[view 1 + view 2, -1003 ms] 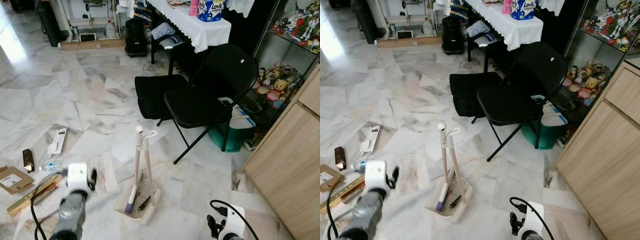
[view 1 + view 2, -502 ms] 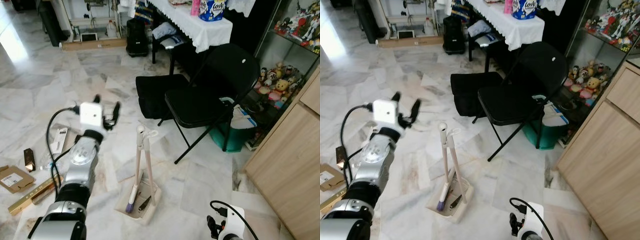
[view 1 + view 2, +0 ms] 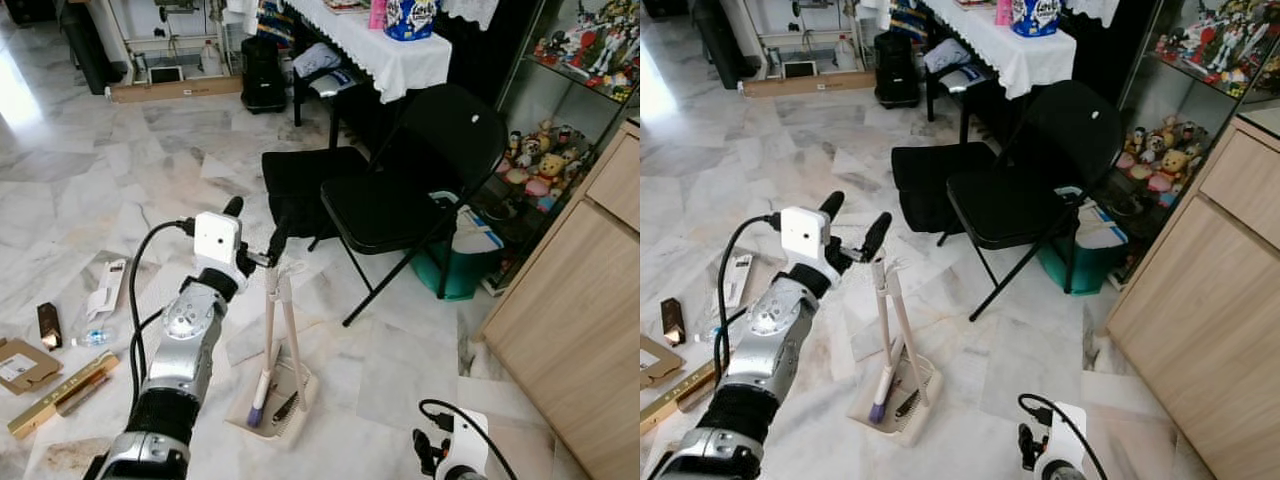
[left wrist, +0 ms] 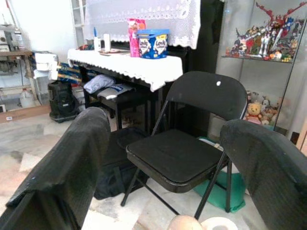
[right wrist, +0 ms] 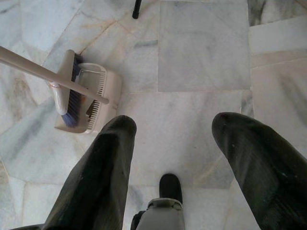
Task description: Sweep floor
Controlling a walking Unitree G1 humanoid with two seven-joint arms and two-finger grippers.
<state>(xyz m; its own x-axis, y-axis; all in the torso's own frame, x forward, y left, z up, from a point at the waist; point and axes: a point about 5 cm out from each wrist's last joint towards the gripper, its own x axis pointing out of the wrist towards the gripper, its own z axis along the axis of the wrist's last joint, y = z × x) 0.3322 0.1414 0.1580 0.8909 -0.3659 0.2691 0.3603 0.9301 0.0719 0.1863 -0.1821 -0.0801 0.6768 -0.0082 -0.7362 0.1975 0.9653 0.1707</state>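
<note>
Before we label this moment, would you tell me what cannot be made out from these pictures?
- Left gripper: open near the broom handle top; contact is not clear in the eye views.
- Broom bristles: partly hidden inside the dustpan.
- Right gripper: open above bare floor; the eye views' bottom edge cuts off its arm.
- Litter on the floor: labels too small to read.

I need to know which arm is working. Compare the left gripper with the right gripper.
The left gripper is raised on an outstretched arm, its open fingers above and short of the top of the broom handle; the right gripper hangs low over the marble floor, near no tool. The left wrist view faces the black folding chair; the right wrist view looks down at the dustpan. Both are open and hold nothing.
</note>
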